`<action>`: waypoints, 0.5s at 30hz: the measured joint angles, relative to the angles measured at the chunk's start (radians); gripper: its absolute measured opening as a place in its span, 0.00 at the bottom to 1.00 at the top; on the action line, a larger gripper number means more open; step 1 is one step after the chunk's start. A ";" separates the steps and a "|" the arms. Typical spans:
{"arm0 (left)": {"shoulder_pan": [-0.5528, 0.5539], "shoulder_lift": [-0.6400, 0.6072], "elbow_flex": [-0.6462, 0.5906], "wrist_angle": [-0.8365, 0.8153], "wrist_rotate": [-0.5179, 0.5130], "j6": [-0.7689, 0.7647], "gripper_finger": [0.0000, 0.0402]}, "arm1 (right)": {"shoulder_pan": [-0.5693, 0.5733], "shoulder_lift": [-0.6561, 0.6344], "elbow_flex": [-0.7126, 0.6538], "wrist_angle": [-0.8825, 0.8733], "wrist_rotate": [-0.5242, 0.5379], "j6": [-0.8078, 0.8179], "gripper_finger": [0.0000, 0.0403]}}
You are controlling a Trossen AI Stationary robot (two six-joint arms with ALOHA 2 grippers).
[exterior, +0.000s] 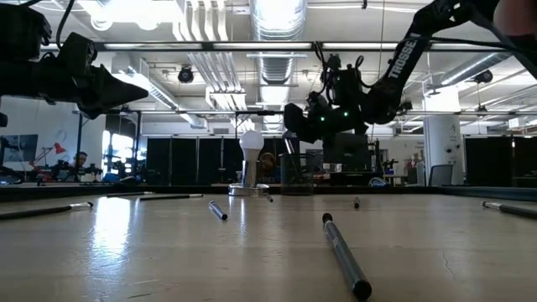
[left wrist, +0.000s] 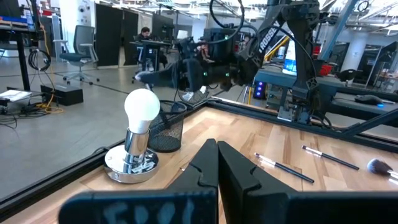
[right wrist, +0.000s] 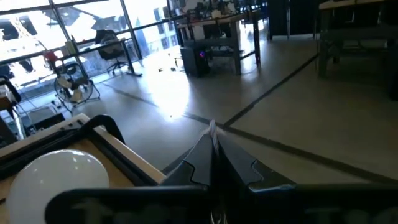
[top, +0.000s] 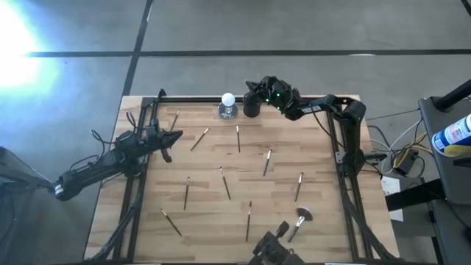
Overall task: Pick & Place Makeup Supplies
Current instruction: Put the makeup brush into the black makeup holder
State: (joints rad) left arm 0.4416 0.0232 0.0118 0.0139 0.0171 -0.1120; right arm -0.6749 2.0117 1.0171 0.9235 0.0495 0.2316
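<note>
Several thin makeup brushes lie flat on the wooden table, among them one (top: 238, 138) at the far middle, one (top: 225, 182) at the centre and a fluffy-headed one (top: 300, 219) near the front edge. A black cup (top: 251, 107) and a white light bulb on a shiny metal base (top: 228, 103) stand at the far edge. My right gripper (top: 254, 91) is above the cup, shut on a thin brush (right wrist: 212, 127). My left gripper (top: 171, 138) hovers over the table's left part, shut and empty; it also shows in the left wrist view (left wrist: 217, 158). My right gripper pinches a thin brush between its two fingers. The brush's pale end (right wrist: 212, 126) sticks out just past the fingertips. The fingers come from the table's right side, over the far edge. In the low view the thin shaft (exterior: 289, 144) slants down from the gripper toward the cup, clear of the table.
A black frame rail (top: 294, 99) runs round the table. The light bulb on its base (exterior: 250, 164) stands just left of the cup (exterior: 295, 174). A camera mount (top: 271, 250) sits at the near edge. Brushes (exterior: 346, 256) lie spread over the table's middle and near part.
</note>
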 joint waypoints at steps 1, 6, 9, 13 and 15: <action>0.000 0.000 0.000 0.000 0.000 0.000 0.00 | 0.002 -0.002 -0.003 -0.001 0.002 -0.003 0.02; 0.000 0.000 0.000 0.000 0.000 0.000 0.00 | 0.003 -0.028 0.001 -0.016 0.004 -0.027 0.02; 0.000 0.000 0.000 0.000 0.000 -0.009 0.00 | 0.003 -0.033 0.005 -0.076 0.006 -0.026 0.02; 0.000 0.000 0.000 0.000 0.000 -0.072 0.00 | 0.003 -0.040 0.014 -0.140 0.005 -0.022 0.02; 0.000 0.000 0.000 0.001 0.000 -0.075 0.00 | 0.003 -0.040 0.019 -0.170 0.005 -0.022 0.02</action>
State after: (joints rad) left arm 0.4416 0.0235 0.0120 0.0147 0.0170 -0.1867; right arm -0.6716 1.9717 1.0364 0.7537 0.0547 0.2096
